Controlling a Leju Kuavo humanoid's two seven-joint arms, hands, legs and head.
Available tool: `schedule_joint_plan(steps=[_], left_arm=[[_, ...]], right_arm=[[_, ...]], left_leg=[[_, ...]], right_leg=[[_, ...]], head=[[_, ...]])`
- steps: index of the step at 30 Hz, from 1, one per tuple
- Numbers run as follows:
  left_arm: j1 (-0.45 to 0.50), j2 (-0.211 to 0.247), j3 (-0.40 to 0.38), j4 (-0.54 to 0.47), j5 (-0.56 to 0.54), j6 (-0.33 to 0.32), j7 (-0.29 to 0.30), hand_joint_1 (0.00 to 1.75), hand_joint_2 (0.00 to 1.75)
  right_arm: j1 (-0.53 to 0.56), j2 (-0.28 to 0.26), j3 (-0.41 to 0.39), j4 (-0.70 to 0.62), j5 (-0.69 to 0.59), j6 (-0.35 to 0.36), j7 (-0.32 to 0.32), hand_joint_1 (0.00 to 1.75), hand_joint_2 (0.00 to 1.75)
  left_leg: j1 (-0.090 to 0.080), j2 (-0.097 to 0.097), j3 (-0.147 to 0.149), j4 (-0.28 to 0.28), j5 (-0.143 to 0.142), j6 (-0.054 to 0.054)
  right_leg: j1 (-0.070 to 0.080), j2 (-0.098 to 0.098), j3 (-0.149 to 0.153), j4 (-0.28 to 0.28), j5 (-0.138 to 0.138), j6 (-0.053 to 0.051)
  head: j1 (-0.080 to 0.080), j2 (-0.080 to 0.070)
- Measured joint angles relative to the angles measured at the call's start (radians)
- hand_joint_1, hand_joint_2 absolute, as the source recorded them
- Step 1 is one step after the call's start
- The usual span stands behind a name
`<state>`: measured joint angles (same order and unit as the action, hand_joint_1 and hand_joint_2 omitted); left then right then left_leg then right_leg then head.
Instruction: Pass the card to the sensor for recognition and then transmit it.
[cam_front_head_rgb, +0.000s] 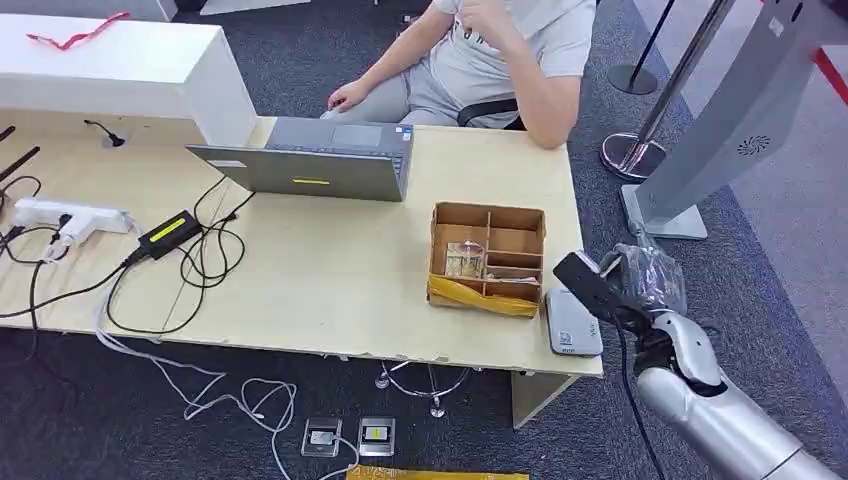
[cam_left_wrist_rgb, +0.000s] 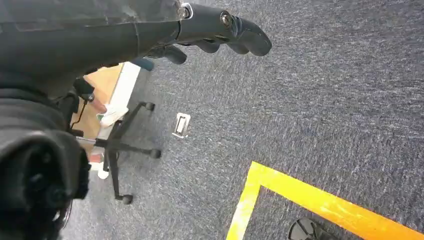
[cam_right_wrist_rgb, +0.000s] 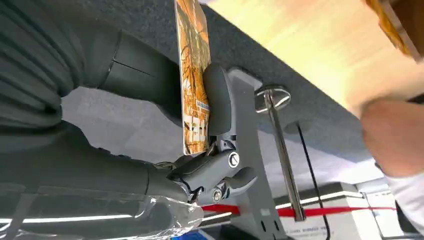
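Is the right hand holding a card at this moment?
Yes. In the right wrist view the right hand pinches an orange-printed card edge-on between thumb and finger.

I see orange printed card edge-on, upper centre of right wrist frame; grey sensor flat, lower right of head frame.

Even bright indoor light, soft shadows; right wrist view's near tabletop blurred, overexposed.
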<state>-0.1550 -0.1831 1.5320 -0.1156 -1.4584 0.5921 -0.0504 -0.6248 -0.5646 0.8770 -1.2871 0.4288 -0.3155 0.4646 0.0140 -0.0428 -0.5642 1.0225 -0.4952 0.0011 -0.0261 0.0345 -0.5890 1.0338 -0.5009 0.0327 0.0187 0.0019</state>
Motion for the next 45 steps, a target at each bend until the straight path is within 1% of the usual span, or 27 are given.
schedule_joint_plan(steps=[10,19,22,26,31,35,45], left_arm=[[-0.001,0.0,0.0,0.011,-0.008,0.003,-0.002,0.0,0.0],[-0.001,0.0,0.0,0.012,-0.011,0.001,-0.015,0.0,0.0],[-0.001,0.0,0.0,0.012,-0.013,0.0,-0.01,0.0,0.0],[-0.001,0.0,0.0,0.012,-0.016,0.0,-0.003,0.0,0.0],[0.0,0.003,0.0,0.012,-0.032,-0.02,0.008,0.0,0.0],[0.0,0.005,0.0,0.012,-0.034,-0.025,0.009,0.0,0.0],[0.0,0.006,0.0,0.012,-0.027,-0.016,0.005,0.0,0.0]], right_arm=[[0.056,0.026,-0.002,0.058,-0.059,-0.009,-0.047,1.75,1.75],[0.067,0.055,-0.003,0.114,-0.068,-0.03,-0.06,1.75,1.75],[0.067,0.059,-0.006,0.137,-0.096,-0.037,-0.067,1.75,1.75],[0.07,0.063,-0.011,0.166,-0.101,-0.043,-0.073,1.75,1.75],[0.071,0.074,-0.025,0.208,-0.121,-0.056,-0.081,1.75,1.75],[0.073,0.08,-0.038,0.257,-0.153,-0.073,-0.1,1.75,1.75],[0.079,0.086,-0.061,0.31,-0.151,-0.09,-0.114,1.75,1.75]], left_leg=[[0.0,0.0,0.0,0.0,0.0,0.0],[0.0,0.0,0.0,0.0,0.0,0.0],[0.0,0.0,0.0,0.0,0.0,0.0],[0.0,0.0,0.0,0.0,0.0,0.0],[0.0,0.0,0.001,0.0,0.0,0.0],[0.0,0.0,0.001,0.0,0.0,0.0],[0.0,0.0,0.001,0.0,0.0,0.0]], right_leg=[[0.0,0.0,0.0,0.0,0.0,0.0],[0.0,0.0,0.0,0.0,0.0,0.0],[0.0,0.0,0.0,0.0,0.0,0.0],[0.0,0.0,0.0,0.0,0.0,0.0],[0.0,0.0,0.0,0.0,0.0,0.0],[0.0,0.0,0.0,0.0,0.0,0.0],[0.0,0.0,0.0,0.0,0.0,0.0]], head=[[0.0,0.0],[0.0,0.0],[0.0,0.0],[0.0,0.0],[0.0,0.0],[0.0,0.0],[0.0,0.0]])
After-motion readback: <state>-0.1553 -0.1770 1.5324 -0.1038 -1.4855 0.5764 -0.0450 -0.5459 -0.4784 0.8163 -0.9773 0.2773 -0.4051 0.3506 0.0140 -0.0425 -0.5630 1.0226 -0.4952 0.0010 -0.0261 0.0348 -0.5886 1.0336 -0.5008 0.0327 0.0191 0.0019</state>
